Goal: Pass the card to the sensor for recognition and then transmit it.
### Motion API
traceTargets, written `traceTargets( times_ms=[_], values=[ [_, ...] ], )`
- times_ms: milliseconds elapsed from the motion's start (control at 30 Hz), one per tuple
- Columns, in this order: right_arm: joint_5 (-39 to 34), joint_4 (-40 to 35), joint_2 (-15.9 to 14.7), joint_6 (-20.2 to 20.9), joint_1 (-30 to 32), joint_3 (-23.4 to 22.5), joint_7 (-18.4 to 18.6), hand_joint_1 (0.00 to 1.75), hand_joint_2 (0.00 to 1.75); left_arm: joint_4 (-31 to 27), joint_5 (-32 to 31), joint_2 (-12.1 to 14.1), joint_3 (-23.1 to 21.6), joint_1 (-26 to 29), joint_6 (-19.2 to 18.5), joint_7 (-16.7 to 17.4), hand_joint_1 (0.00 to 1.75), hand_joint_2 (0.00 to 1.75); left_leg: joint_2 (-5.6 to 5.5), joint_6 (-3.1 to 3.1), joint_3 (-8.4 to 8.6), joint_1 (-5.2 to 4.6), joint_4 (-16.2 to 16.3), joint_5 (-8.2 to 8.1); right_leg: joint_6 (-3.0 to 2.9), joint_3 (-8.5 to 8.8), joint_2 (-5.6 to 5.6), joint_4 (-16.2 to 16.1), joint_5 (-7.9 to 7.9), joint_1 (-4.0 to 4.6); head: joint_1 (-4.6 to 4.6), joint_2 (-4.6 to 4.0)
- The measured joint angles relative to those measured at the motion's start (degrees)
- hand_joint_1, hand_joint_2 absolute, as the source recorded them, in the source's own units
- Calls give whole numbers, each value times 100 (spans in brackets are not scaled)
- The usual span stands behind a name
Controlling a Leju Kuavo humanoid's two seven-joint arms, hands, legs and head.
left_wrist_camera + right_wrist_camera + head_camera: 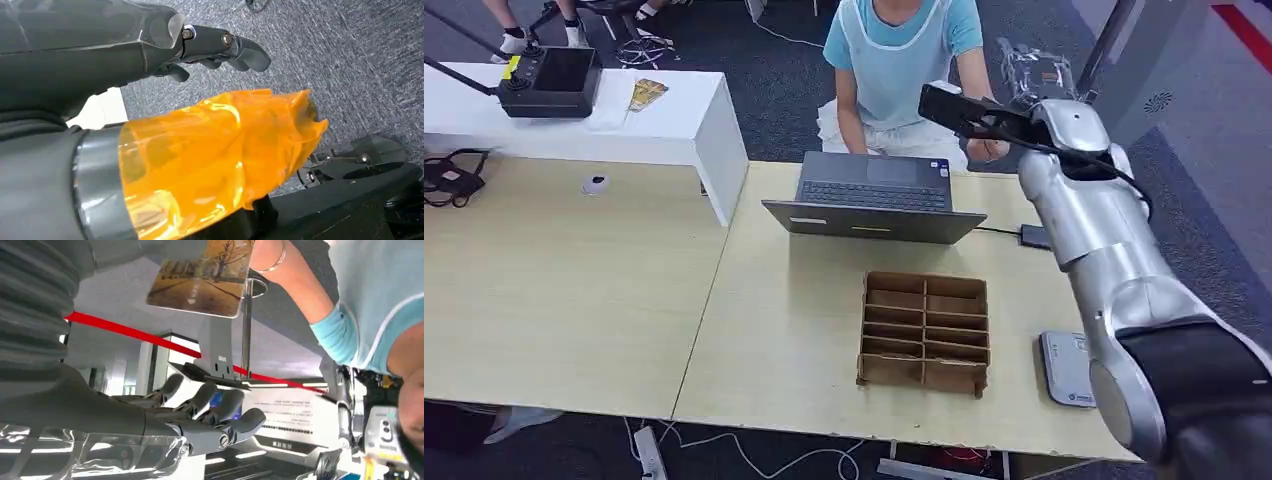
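My right hand (200, 415) reached toward the person, fingers spread, empty. The glossy autumn-scene card (202, 277) was just beyond my fingers, in the person's hand (262, 255). The handover looked done; withdrawing seemed next.

A divided tray (924, 332) lay on the tabletop (784, 330), before the laptop (872, 197); a sensor pad (1064, 368) lay right of the tray.
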Motion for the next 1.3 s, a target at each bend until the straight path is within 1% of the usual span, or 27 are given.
traceTargets(
  times_ms=[100, 300, 400, 467, 533, 633, 700, 867, 933, 1067, 1300],
  values=[
    [-37, -312, -35, -59, 197, -20, 35, 0, 175, 0, 0, 2, 0, 0, 0, 0, 0, 0, 2, 0, 0, 0, 0, 0, 0, -1, 3, 0, 0, 0, 0, 0],
    [-109, -607, -68, -92, 356, -57, 59, 0, 175, 0, 0, 2, 0, 0, 0, 0, 0, 0, 2, 0, 0, 0, 0, 0, 0, -2, 3, 0, 0, 0, 0, 0],
    [-335, -988, -68, -313, 580, -230, 87, 0, 175, 0, 0, 2, 0, 1, 0, 4, 0, 0, 0, 0, -1, 0, 0, 0, 0, -1, 0, 0, 0, 0, 0, 0],
    [-487, -1384, -66, -424, 784, -384, 70, 0, 175, 0, 0, 2, 0, 1, 2, 4, 0, 0, -1, 0, -1, 0, 0, 0, 0, -1, -1, 0, 0, 0, 0, 0],
    [-685, -1799, -57, -525, 1017, -545, -42, 0, 175, 0, 0, 2, 0, 3, 2, 4, 0, 0, -2, 0, -3, 0, 0, 0, 0, -1, -2, 0, 0, 0, 0, 0],
    [-1187, -2570, 35, -758, 1435, -901, -331, 0, 175, 0, 0, 0, 0, 14, 7, 11, 0, 0, -2, 0, -5, 0, 0, -2, 0, -2, -4, 0, -1, 0, -2, 0],
    [-1520, -3078, 145, -811, 1703, -1165, -508, 0, 175, 0, 0, -4, 0, 24, 20, 13, 0, 0, -2, -1, -4, 0, -1, -4, -2, -2, -4, -1, -4, 0, -2, 0],
    [-2873, -4284, 540, -841, 2459, -1814, -1167, 0, 175, 0, 0, -7, 0, 93, 59, 57, 0, 0, -3, -2, -5, 1, -2, -4, -4, -2, -6, -1, -6, 0, -2, 0],
    [-2990, -4619, 653, -848, 2687, -1980, -1244, 0, 175, 0, 0, -7, 0, 111, 70, 59, 0, 0, -3, -2, -5, 1, -2, -4, -4, -2, -6, -1, -6, 0, 0, 0],
    [-3040, -4992, 770, -850, 2904, -2151, -1259, 0, 175, 0, 0, -7, 0, 121, 90, 63, 0, 0, -2, -2, -5, 1, -2, -4, -4, -2, -4, -1, -5, 0, 0, 0],
    [-3040, -5215, 855, -850, 2996, -2253, -1261, 0, 175, 0, 0, -7, 0, 122, 87, 63, 0, 0, -1, -2, -4, 0, -2, -3, -5, -2, -3, -1, -4, 0, 0, 0]
  ],
)
